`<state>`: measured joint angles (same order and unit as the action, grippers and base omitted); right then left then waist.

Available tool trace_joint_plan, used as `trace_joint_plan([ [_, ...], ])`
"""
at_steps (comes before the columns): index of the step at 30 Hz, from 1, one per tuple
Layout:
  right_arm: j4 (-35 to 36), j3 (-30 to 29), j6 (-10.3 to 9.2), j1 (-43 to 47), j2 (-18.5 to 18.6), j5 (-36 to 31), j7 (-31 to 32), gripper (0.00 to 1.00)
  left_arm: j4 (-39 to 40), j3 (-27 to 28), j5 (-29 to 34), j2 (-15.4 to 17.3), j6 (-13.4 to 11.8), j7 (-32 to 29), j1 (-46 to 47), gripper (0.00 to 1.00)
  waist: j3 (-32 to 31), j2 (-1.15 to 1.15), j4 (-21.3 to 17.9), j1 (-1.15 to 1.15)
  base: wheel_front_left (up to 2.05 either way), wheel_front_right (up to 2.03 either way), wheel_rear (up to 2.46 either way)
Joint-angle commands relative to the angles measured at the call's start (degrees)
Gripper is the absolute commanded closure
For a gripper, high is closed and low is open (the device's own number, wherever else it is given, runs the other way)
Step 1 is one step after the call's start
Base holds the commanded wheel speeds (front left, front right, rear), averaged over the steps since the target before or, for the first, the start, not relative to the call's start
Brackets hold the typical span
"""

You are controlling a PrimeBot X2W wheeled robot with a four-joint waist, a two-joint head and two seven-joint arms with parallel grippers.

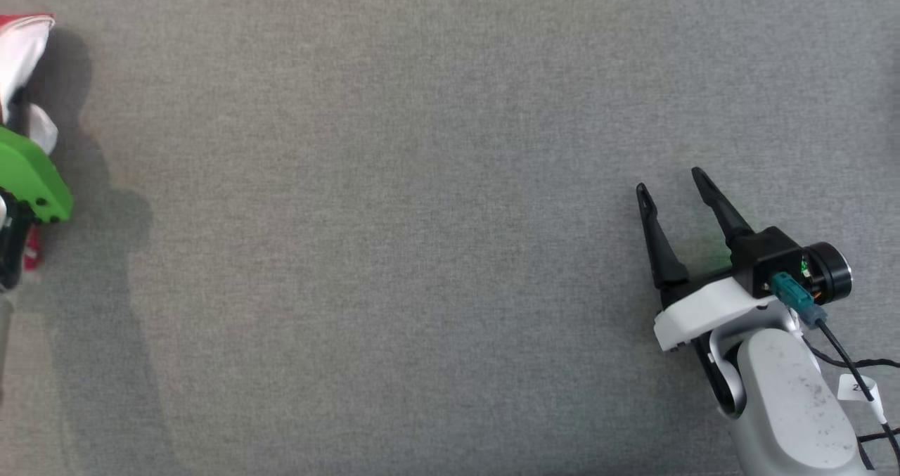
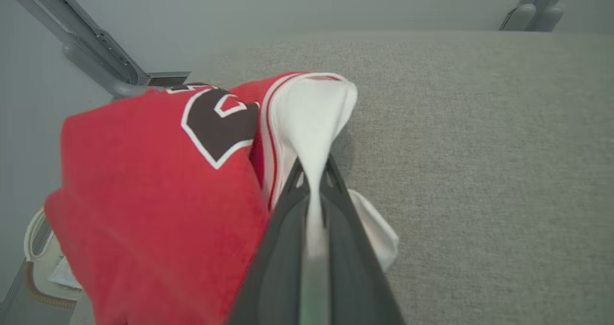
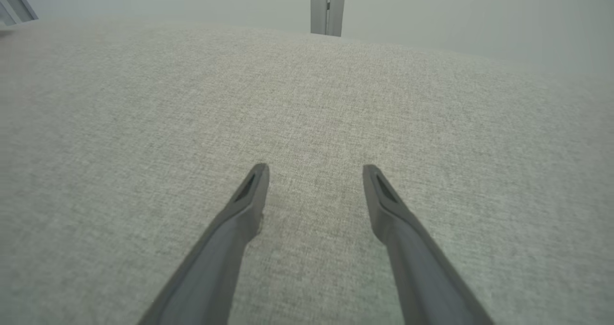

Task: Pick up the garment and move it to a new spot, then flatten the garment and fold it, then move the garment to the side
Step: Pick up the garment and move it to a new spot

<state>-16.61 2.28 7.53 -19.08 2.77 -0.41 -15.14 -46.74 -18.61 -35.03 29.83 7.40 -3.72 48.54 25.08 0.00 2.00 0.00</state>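
Garment [image 2: 144,195] hangs pinched between the left jaws.

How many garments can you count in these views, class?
1. The red and white garment is pinched in the left gripper, at the far left edge of the head view. The right gripper is open and empty. Others could lie out of frame.

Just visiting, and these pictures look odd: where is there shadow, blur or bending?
Head view: a soft, broad shadow lies on the grey table at the left, beside the shirt. Left wrist view: the left claw, shut on the shirt, blurs toward the lens. Right wrist view: the table's far edge bows, and the open right claw softens low down.
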Motion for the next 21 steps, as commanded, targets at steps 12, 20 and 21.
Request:
trace_joint_plan([
  [12,-2.92,1.27,-0.08,4.58,0.22,4.48,0.00,0.00,13.19,-5.31,4.73,1.73,0.14,3.69,4.63,1.00,-14.86,0.00,-3.43,0.00,0.00,0.00,0.00],
  [20,-3.49,2.51,-0.08,5.79,0.23,7.44,0.00,0.00,21.64,-9.13,3.95,-2.08,0.15,1.63,9.68,1.00,-19.78,0.00,-8.43,0.00,0.00,0.00,0.00],
  [21,-3.50,2.93,-0.08,5.68,0.22,7.71,0.00,0.00,22.00,-9.38,3.86,-2.74,0.15,1.50,10.42,1.00,-20.05,0.00,-9.18,0.00,0.00,0.00,0.00],
])
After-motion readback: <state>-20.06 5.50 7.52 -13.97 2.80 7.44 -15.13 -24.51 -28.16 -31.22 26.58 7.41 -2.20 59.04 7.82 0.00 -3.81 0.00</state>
